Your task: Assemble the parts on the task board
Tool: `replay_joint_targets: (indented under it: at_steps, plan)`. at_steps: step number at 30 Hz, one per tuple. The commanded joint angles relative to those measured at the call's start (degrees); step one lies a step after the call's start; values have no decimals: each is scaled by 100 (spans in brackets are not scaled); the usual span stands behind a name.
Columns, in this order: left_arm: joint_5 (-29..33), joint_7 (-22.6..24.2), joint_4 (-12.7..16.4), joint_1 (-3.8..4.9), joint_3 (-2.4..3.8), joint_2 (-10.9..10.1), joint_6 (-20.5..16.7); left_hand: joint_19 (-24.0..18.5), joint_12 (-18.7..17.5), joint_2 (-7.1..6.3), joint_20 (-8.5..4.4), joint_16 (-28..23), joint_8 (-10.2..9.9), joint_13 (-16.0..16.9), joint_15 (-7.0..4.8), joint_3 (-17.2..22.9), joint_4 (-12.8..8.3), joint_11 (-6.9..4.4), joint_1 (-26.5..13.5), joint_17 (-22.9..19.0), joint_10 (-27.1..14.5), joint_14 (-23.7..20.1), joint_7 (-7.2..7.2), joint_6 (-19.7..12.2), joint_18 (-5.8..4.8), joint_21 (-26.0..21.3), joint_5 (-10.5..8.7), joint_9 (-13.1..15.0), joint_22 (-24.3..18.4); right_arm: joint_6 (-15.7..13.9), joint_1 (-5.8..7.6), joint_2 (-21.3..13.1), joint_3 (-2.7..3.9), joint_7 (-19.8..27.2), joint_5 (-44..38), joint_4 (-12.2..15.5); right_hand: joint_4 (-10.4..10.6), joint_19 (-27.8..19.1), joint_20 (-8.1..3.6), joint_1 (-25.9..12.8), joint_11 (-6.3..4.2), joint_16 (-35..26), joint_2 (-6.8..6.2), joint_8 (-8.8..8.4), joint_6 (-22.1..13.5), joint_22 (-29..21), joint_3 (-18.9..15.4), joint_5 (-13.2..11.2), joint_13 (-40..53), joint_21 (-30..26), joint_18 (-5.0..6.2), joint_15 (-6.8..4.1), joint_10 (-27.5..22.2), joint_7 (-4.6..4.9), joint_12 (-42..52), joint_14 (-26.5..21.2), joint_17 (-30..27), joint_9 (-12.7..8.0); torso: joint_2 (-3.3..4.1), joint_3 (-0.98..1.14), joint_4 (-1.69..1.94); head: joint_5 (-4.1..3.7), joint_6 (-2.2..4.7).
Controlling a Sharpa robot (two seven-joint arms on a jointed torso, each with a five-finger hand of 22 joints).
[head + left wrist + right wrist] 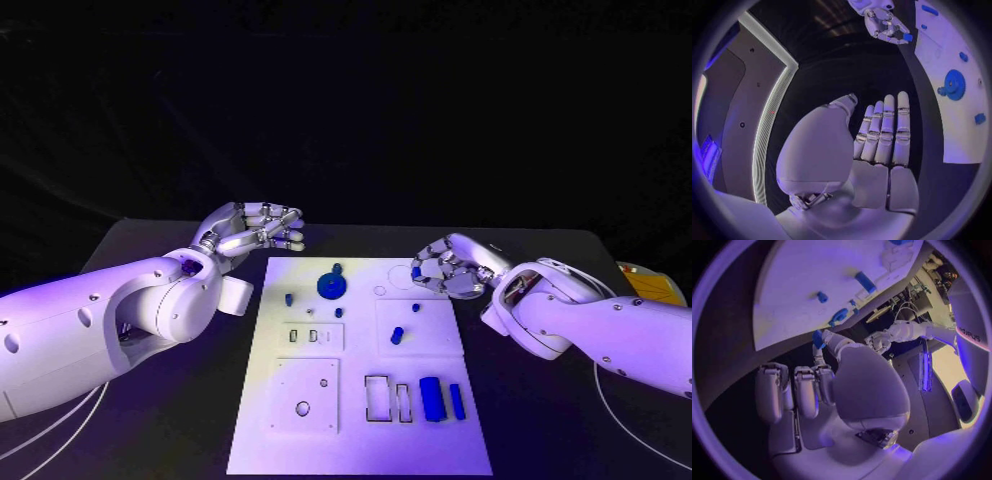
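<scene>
The white task board (361, 440) lies in the middle of the black table. A blue gear (332, 286) sits near its far end; two long blue blocks (431, 398) lie at its near right, and several small blue pieces are spread between them. My right hand (450, 268) hovers over the board's far right corner and pinches a small blue part (817, 338) between thumb and finger; that part (907, 37) also shows in the left wrist view. My left hand (257, 228) hangs beyond the board's far left corner, fingers straight (882, 135), holding nothing.
A yellow object (652, 286) lies at the table's right edge. Thin white cables (635, 425) curve over the table at the near right and near left. Rectangular slots (378, 398) and a plate with an oval hole (303, 408) are on the board's near half.
</scene>
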Motion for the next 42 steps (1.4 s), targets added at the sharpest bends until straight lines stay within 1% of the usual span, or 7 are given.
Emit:
replay_joint_targets:
  at_steps: [1,9,18,24,28,37,42]
  plan:
    - [31,30,-14,3,3,30,89,-8,-22,-33,-9,-33,-28,6,26,44,-1,4,32,6,26,-2,4,1,64,28,-6,6,5,-221,18,105,-3,-404,-231,203,7,149,-33,-2,-46,38,69,98,131,929,34,15,794,37,-117,-32,35,-102,20,552,1293,126,-25,-14,6,22,-13]
    - [41,21,-66,3,2,74,108,-11,-31,-36,-8,-39,-30,6,27,52,-1,6,32,16,29,-2,7,-1,64,34,-8,7,7,-240,-41,690,-25,-703,-373,535,8,140,-34,-14,-48,40,76,103,128,917,44,19,793,24,-114,-33,35,-104,18,554,1301,131,-52,-18,16,83,-48]
    - [43,10,-96,4,2,110,116,-13,-33,-37,-8,-42,-29,7,27,54,2,6,26,22,36,-1,5,2,64,37,-9,9,7,-213,-289,1304,-69,-1118,-739,463,-4,120,-38,-44,-51,35,48,118,122,890,46,3,783,-9,-104,-37,28,-107,8,549,1277,143,-35,-23,39,159,-83]
    - [44,-7,-99,4,1,119,119,-14,-34,-39,-8,-43,-29,8,27,54,3,6,23,24,37,-1,6,2,64,38,-10,9,7,-142,-462,1506,-80,-1351,-1083,444,-3,128,-42,-100,-54,36,12,137,122,901,40,-28,782,0,-107,-39,28,-111,5,550,1282,157,-32,-16,11,215,-103]
    - [44,-14,-116,4,1,141,127,-14,-34,-39,-8,-43,-29,8,27,54,3,6,23,24,37,-1,6,2,64,38,-10,9,7,-62,-541,1606,-83,-1473,-1255,422,7,125,-45,-156,-59,35,-18,158,129,898,30,-46,780,-6,-106,-43,27,-117,2,549,1280,169,-34,-18,13,209,-122]
    - [44,-18,-128,3,0,161,135,-14,-34,-39,-8,-43,-29,8,27,54,3,6,23,24,37,-1,6,2,64,38,-10,9,7,67,-611,1731,-93,-1668,-1438,320,21,121,-51,-227,-68,34,-62,187,139,893,13,-67,775,-15,-104,-50,24,-129,-5,549,1278,185,-32,-8,19,235,-157]
    - [44,-19,-127,3,0,162,136,-16,-39,-45,-7,-47,-31,7,28,53,6,7,16,30,38,0,9,-1,63,40,-12,10,7,96,-643,1797,-97,-1739,-1484,244,24,116,-52,-246,-69,32,-78,194,138,887,7,-75,771,-24,-101,-52,21,-131,-10,547,1269,189,-34,-11,18,229,-152]
